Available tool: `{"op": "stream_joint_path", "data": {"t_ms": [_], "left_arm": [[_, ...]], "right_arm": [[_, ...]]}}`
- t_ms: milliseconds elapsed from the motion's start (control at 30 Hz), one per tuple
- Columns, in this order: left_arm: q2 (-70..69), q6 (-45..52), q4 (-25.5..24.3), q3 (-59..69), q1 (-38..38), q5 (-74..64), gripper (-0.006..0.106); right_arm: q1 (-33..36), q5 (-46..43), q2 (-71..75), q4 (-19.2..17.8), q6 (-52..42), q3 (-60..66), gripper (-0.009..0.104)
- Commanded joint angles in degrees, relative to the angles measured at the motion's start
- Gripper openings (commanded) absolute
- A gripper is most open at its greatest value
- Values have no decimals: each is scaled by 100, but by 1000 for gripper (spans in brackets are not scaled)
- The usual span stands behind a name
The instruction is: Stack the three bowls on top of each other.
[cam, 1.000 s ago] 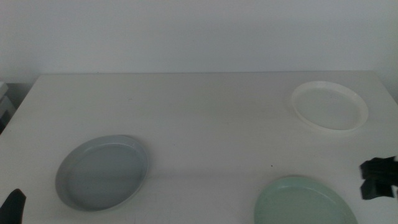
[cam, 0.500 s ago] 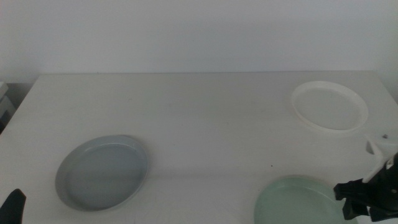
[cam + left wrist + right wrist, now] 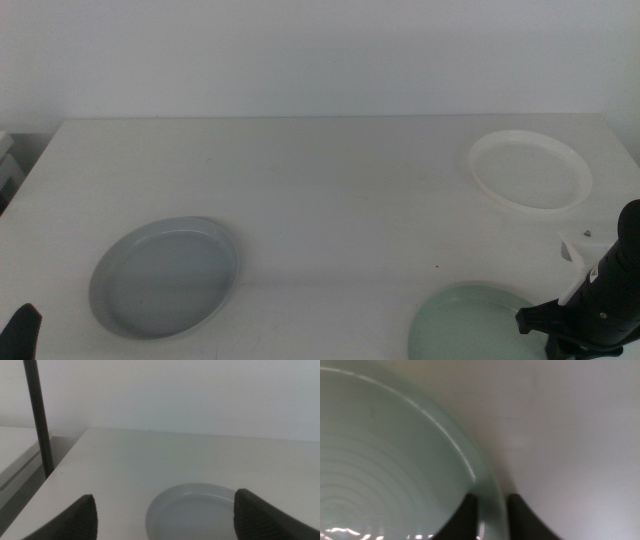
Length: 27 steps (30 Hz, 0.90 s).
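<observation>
Three bowls sit apart on the white table. The light grey bowl is at the front left, the white bowl at the back right and the pale green bowl at the front right edge. My right gripper is at the green bowl's right rim. In the right wrist view its jaws stand close together, one on each side of the green bowl's rim, and they are shut on it. My left gripper waits open at the front left, with the grey bowl just ahead of it.
The table's left edge drops off beside the left gripper, with a dark upright pole beyond it. A white wall stands behind the table. Bare tabletop lies between the bowls.
The right arm has swung in from the right edge, leftward and down, and its gripper now sits on the green bowl's right rim. The bowls and the left gripper have not moved.
</observation>
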<state>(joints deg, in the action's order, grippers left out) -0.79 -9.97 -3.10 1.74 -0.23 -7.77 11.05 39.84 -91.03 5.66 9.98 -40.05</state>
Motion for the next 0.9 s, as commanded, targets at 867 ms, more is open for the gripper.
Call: {"op": "stream_joint_path", "data": {"t_ms": [867], "left_arm": [[-77,-63,62,-25,-41,414,105]], "right_arm": [[1095,628,-1193,469,293,-3887,0]]}}
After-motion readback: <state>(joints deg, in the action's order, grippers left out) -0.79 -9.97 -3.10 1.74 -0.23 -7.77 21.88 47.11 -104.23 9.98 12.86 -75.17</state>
